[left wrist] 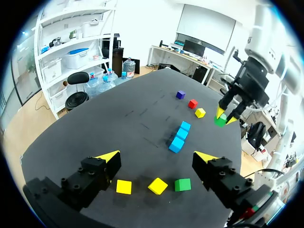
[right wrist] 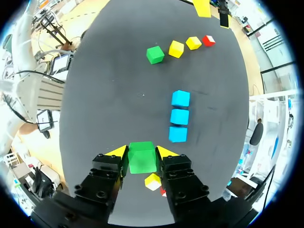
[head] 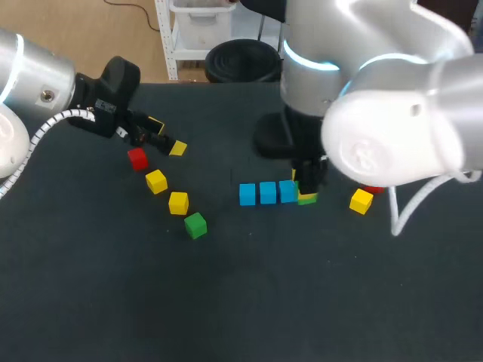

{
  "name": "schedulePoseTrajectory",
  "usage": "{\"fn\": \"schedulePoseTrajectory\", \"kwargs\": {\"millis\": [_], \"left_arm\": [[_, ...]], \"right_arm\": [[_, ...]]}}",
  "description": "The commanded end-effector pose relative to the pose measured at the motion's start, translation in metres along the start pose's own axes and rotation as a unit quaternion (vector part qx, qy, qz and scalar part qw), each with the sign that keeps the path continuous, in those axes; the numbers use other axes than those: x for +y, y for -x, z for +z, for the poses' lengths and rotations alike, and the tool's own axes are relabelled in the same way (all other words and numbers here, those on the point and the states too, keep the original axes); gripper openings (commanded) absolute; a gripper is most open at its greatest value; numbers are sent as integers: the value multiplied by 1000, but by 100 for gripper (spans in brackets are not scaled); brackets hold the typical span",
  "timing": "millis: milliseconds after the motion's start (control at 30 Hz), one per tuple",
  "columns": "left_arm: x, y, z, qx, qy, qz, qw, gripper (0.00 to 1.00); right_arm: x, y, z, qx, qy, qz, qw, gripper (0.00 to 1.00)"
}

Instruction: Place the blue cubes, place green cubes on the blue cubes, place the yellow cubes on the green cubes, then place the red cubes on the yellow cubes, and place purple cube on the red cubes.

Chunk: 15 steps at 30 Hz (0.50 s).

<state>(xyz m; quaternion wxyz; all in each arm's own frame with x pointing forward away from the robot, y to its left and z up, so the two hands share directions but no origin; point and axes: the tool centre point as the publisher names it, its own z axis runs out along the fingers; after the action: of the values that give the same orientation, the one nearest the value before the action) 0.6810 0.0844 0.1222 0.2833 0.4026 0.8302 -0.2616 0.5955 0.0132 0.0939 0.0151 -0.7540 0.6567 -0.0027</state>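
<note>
Right gripper (right wrist: 142, 152) clamping smooth square-edged green cube (right wrist: 142, 162), matte dark tabletop (right wrist: 104, 95)

Black matte tabletop (head: 226, 302), broad, with a rounded corner. Past its far edge, a floor (head: 75, 30) of light wood tone. White metal shelving unit (left wrist: 71, 45) stands there, pale plastic storage boxes (left wrist: 78, 58) on its shelves. Black round-seated stool (left wrist: 77, 78) just beside the shelves. Clear water bottles with blue caps (left wrist: 102, 81) on the floor next to it. Plain white wall (left wrist: 142, 23) behind, bearing a pale rectangular panel (left wrist: 206, 26); window or board, cannot tell. Long desk with dark monitors (left wrist: 183, 50) below the panel. Light bright and even.
</note>
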Motion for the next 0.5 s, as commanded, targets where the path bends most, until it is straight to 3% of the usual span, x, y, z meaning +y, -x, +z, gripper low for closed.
{"fn": "schedulePoseTrajectory", "kwargs": {"millis": [33,500], "left_arm": [[0,-1,0,-3,-1,1,1000,100],[0,-1,0,-3,-1,1,1000,100]], "right_arm": [[-18,13,7,23,9,1,1000,0],[-42,15,24,5,14,79,997,0]]}}
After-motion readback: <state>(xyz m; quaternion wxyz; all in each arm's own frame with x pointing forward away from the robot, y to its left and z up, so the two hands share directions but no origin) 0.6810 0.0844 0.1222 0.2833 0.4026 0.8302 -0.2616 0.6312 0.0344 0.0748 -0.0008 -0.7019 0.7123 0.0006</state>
